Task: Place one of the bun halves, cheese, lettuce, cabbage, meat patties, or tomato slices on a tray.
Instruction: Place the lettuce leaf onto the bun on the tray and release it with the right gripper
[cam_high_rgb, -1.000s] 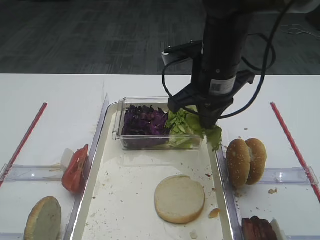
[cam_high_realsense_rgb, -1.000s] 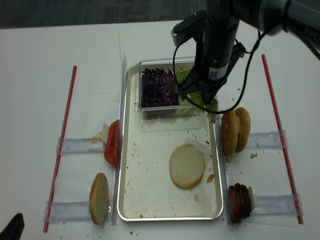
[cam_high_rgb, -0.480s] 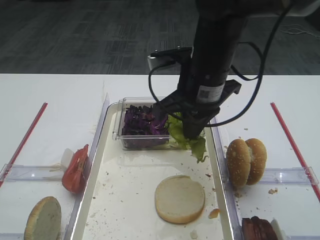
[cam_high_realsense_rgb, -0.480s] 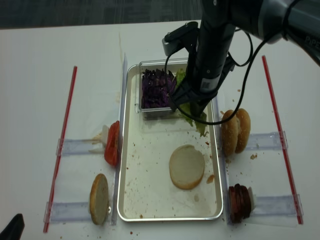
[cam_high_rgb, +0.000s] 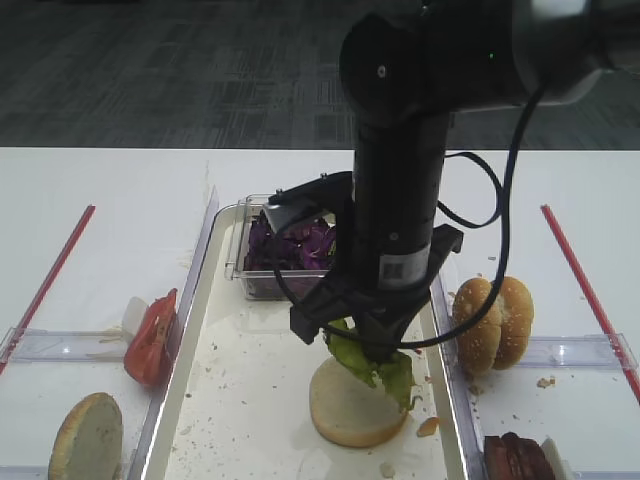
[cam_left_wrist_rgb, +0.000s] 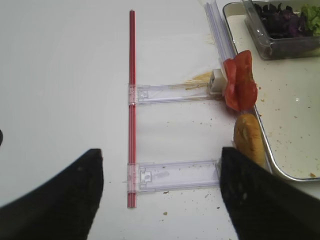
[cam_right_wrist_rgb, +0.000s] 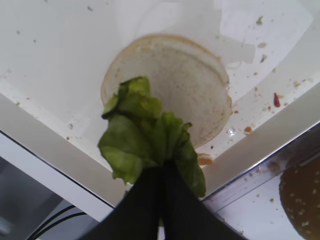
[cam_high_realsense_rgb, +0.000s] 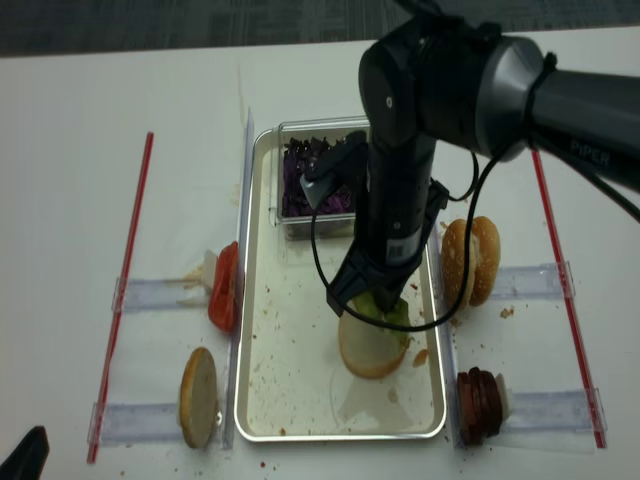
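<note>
**Lettuce held over the bun half in the tray**

On the far left of the white table a red strip runs front to back, and just inside it two clear plastic holders lie crosswise. Against the nearer-back holder stand the tomato slices, upright on edge beside the tray's left rim; a bun half leans on edge by the front holder. The left gripper shows in its own wrist view, as two dark fingers standing well apart over bare table, nothing between them.

Next comes the tray, its floor speckled with crumbs. At its back sits a clear tub holding the cabbage (any green leaves left in the tub are mostly hidden behind the arm). Toward the front right of the tray lies a bun half with its cut face up. The right gripper hangs directly above it, jaws pinched together on the lettuce, which dangles over the bun's cut face; whether the leaf tip touches the bread cannot be told.

Right of the tray two seeded bun halves stand on edge, touching each other. In front of them are the meat patties, stacked on edge, and beyond runs a second red strip.
</note>
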